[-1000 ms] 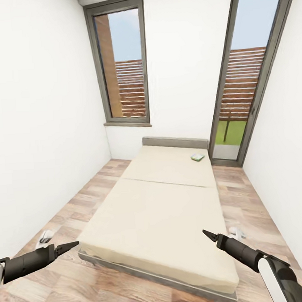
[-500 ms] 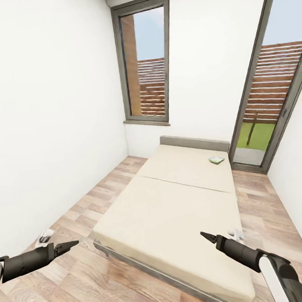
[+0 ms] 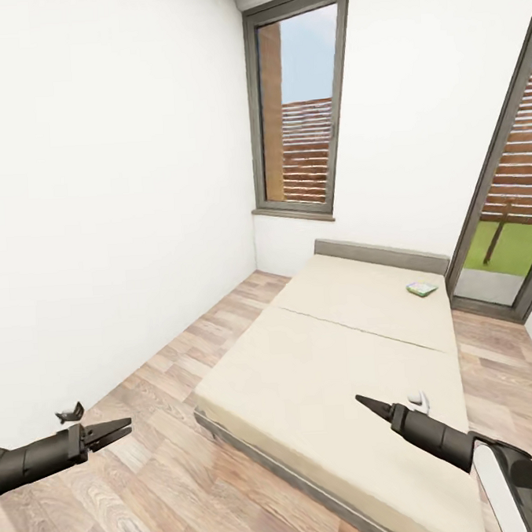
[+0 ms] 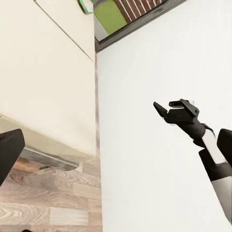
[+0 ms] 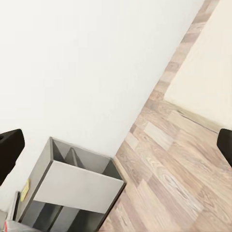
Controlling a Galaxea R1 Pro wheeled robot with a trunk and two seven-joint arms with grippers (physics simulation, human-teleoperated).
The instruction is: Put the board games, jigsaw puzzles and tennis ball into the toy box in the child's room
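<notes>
A small flat green-and-white board game box is lying near the far right corner of the wide beige-mattressed bed, just in front of its grey-brown headboard, and its green edge is also peeking into the left wrist view. Nearer the camera, the black left gripper is hovering over the wood-plank floor with its jaws parted and empty. The black right gripper is hanging above the mattress's near end, its tips reading as a single point in the head view, so I cannot tell how its jaws stand; its wrist camera is showing a grey open-fronted cabinet against the white wall.
</notes>
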